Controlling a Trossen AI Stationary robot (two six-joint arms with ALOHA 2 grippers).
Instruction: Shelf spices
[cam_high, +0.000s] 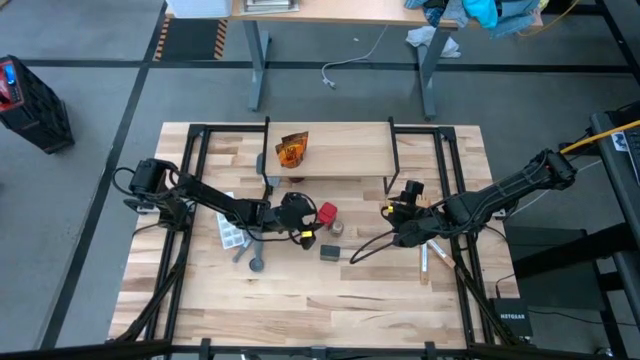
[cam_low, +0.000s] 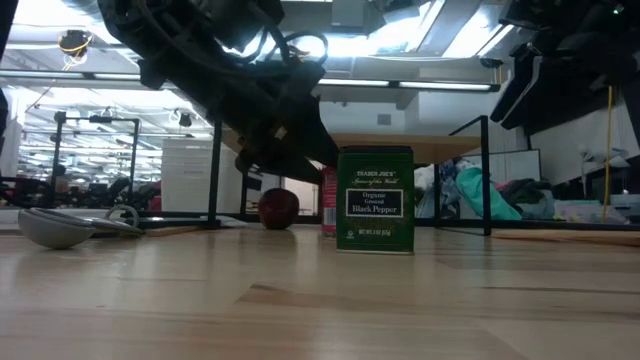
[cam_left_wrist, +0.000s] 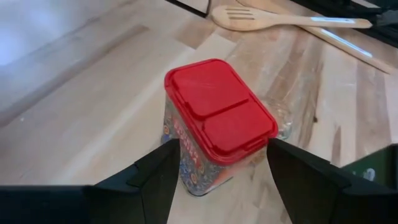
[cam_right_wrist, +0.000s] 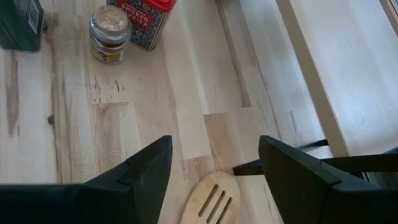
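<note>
Tabletop (cam_high: 300, 310): the shelf (cam_high: 345, 150) sits at 12 o'clock and carries one orange packet (cam_high: 292, 150).

Step in hand: left pincer (cam_left_wrist: 217, 163) straddles the red-lidded spice tin (cam_left_wrist: 211, 124) near centre, fingers spread either side, nothing gripped yet. Next move, I'd say: close, lift, carry to the shelf.

Right pincer (cam_right_wrist: 214, 168) hovers open and empty at 3 o'clock.

Black pepper tin (cam_low: 375, 198) stands shut; the small glass jar (cam_right_wrist: 110, 34) holds brownish powder.

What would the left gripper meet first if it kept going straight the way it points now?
Most likely the red-lidded spice box. In the left wrist view it stands directly ahead of the left gripper, centred on the gap of the open jaws; how close is hard to judge.
</note>
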